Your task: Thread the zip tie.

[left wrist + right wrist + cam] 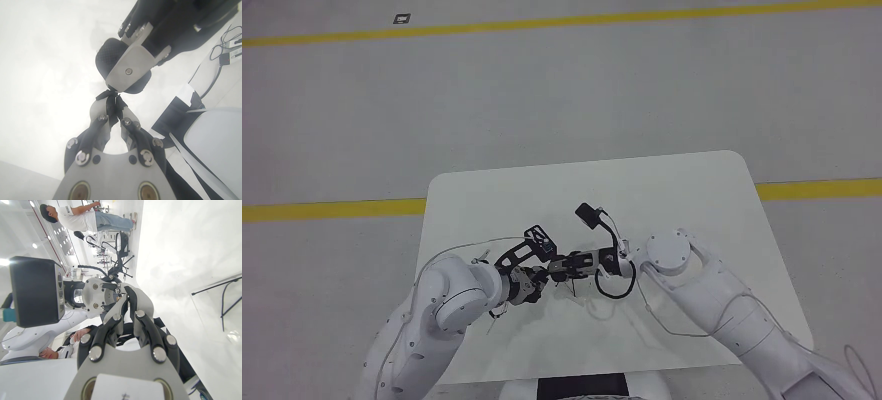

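The black zip tie is a thin strip held in the air between both grippers, above the middle of the white table. My left gripper is shut on its lower part. My right gripper comes in from the opposite side and pinches the tie's other end, tip to tip with the left. In the top view the left gripper and the right gripper meet near the table's front centre. In the right wrist view my right gripper faces the left gripper; the tie is mostly hidden there.
Both arms crowd the table's front half. A black cable loop hangs below the right wrist. Thin black strips lie on the white surface off to one side. A seated person's hand is behind the robot, off the table.
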Robot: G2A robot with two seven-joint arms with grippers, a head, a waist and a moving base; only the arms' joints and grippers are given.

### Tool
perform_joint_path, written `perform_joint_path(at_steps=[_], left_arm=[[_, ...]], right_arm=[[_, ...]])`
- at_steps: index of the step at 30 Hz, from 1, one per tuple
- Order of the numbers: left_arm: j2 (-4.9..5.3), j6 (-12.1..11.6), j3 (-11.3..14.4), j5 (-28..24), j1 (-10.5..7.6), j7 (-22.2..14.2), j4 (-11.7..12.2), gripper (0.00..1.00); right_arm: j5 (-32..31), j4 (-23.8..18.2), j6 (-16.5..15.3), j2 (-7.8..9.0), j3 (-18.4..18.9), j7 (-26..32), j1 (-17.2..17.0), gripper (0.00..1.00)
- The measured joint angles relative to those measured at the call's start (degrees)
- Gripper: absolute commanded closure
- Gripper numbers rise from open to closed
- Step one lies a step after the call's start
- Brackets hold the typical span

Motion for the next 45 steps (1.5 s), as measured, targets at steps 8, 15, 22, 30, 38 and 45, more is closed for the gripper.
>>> perform_joint_path(at_steps=[8,15,22,30,38,45], left_arm=[[0.00,0.00,0.00,0.00,0.00,0.00,0.00,0.00],[0.00,0.00,0.00,0.00,0.00,0.00,0.00,0.00],[0.00,0.00,0.00,0.00,0.00,0.00,0.00,0.00],[0.00,0.00,0.00,0.00,0.00,0.00,0.00,0.00],[0.10,1.18,-1.39,-2.11,0.19,2.43,1.90,0.00],[2.21,-0.01,-9.98,-25.18,0.29,0.47,5.92,0.00]], right_arm=[[-0.10,-0.24,-0.13,0.16,0.32,-0.31,-0.54,1.00],[-0.05,-0.31,-0.55,0.47,1.46,-0.87,-1.15,1.00],[-0.08,-0.74,-1.01,1.27,3.91,-0.87,-2.85,1.00],[-1.93,-1.85,-0.99,2.11,6.25,-1.82,-4.73,1.00],[-1.04,-1.87,-1.79,2.08,6.42,-3.09,-5.55,1.00],[3.77,-1.00,-8.34,2.66,9.07,-0.83,-7.94,1.00]])
